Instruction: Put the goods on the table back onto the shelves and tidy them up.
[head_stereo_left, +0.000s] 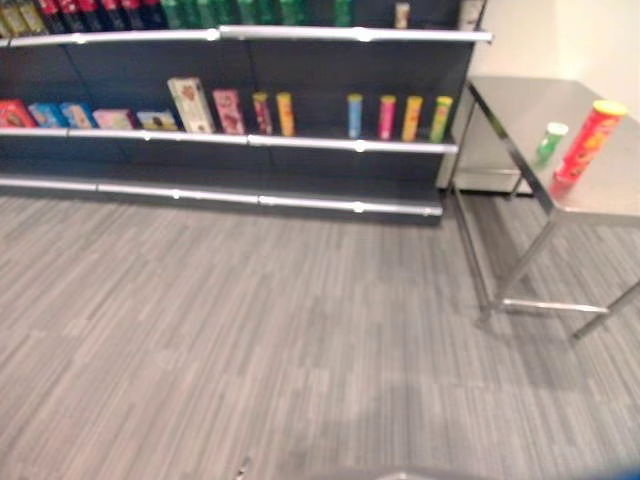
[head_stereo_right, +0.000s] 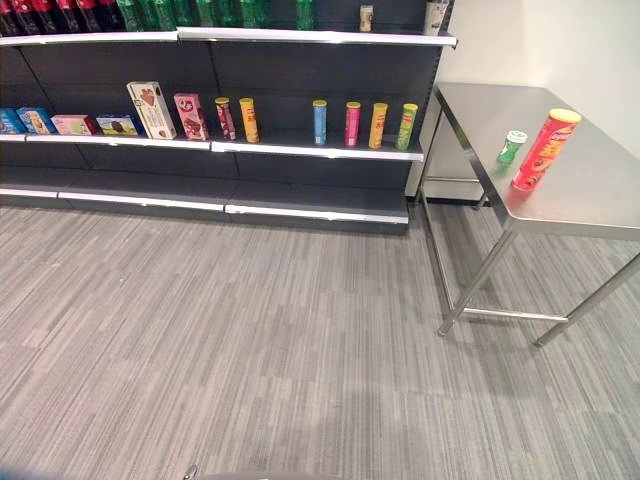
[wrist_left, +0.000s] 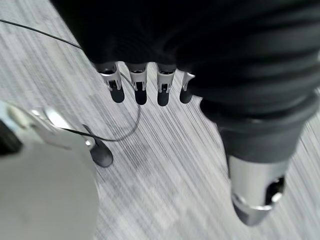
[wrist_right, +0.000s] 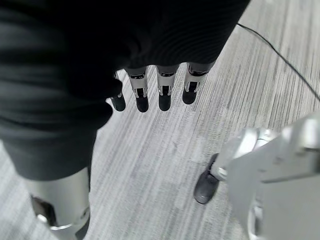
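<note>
The left hand (wrist_left: 150, 85) is hanging over the grey striped carpet (head_stereo_right: 250, 330), its fingers relaxed and straight with the thumb apart, holding nothing. The right hand (wrist_right: 150, 90) is hanging the same way above the carpet, fingers loose and empty. Farther off, at the right, a steel table (head_stereo_right: 590, 190) is standing beside the end of the dark shelves (head_stereo_right: 300, 90). Two goods are waiting on the table near its front edge: a tall red crisp tube with a yellow lid (head_stereo_right: 545, 150), upright, and just beside it, toward the shelves, a small green bottle with a white cap (head_stereo_right: 512, 146). On the middle shelf, four tubes, blue (head_stereo_right: 319, 121), pink (head_stereo_right: 352, 123), yellow (head_stereo_right: 378, 125) and green (head_stereo_right: 408, 126), are standing in a row, with two more tubes (head_stereo_right: 236, 119) and several boxes (head_stereo_right: 152, 109) to their left. Along the top shelf, red and green bottles (head_stereo_right: 150, 13) are lining up.
</note>
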